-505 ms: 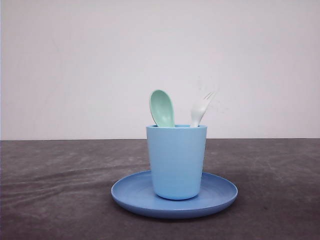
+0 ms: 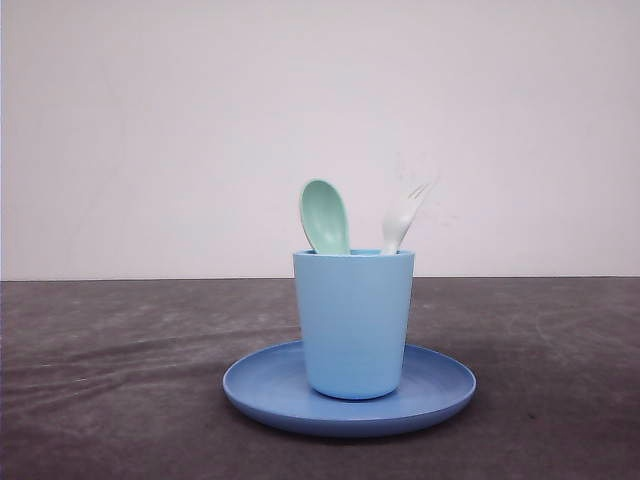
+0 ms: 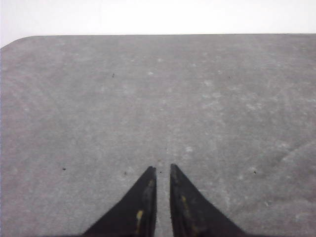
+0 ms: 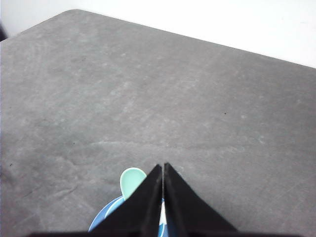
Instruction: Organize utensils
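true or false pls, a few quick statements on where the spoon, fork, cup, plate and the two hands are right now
1. The mint-green spoon stands in the light blue cup, bowl end up. True.
2. The white fork lies flat on the table. False: it stands in the cup beside the spoon, tines up.
3. The cup stands on the round blue plate. True.
4. The right hand grips the spoon. False: its fingers are closed together with nothing between them, above the cup.
5. The left hand is over bare table, holding nothing. True.
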Controlling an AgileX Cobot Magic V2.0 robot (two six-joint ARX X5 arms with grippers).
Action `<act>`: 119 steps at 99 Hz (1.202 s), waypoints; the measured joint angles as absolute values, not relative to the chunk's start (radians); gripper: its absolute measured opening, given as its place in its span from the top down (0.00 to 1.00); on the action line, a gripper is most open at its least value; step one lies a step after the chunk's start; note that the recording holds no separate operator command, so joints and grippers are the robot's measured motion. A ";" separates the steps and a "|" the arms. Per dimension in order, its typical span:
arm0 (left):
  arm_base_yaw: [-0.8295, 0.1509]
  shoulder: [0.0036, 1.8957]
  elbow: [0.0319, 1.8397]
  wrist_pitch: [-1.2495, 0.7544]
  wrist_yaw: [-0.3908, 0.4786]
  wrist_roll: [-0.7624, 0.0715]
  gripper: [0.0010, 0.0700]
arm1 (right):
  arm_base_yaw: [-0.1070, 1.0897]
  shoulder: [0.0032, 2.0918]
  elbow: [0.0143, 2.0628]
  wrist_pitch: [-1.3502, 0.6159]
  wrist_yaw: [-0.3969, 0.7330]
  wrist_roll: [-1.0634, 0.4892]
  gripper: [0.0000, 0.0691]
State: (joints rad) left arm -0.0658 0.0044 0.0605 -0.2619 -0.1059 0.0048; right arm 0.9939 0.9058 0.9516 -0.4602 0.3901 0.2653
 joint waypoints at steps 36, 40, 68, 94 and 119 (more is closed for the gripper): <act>-0.066 0.004 0.060 -0.262 -0.106 0.005 0.98 | 0.994 0.906 0.952 -0.460 0.390 0.265 0.99; -0.066 0.004 0.060 -0.262 -0.106 0.005 0.98 | 0.994 0.906 0.952 -0.460 0.390 0.265 0.99; -0.066 0.004 0.060 -0.262 -0.106 0.005 0.98 | 0.981 0.906 0.952 -0.414 0.460 0.208 0.99; -0.065 0.004 0.060 -0.262 -0.105 0.005 0.98 | 0.748 0.902 0.952 -0.332 0.348 0.068 0.99; -0.066 0.004 0.060 -0.262 -0.105 0.005 0.98 | 0.392 0.867 0.947 -0.329 0.195 0.000 0.99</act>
State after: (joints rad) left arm -0.0658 0.0044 0.0605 -0.2619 -0.1055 0.0048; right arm 0.3916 0.8665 0.9466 -0.3294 0.1947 -0.0002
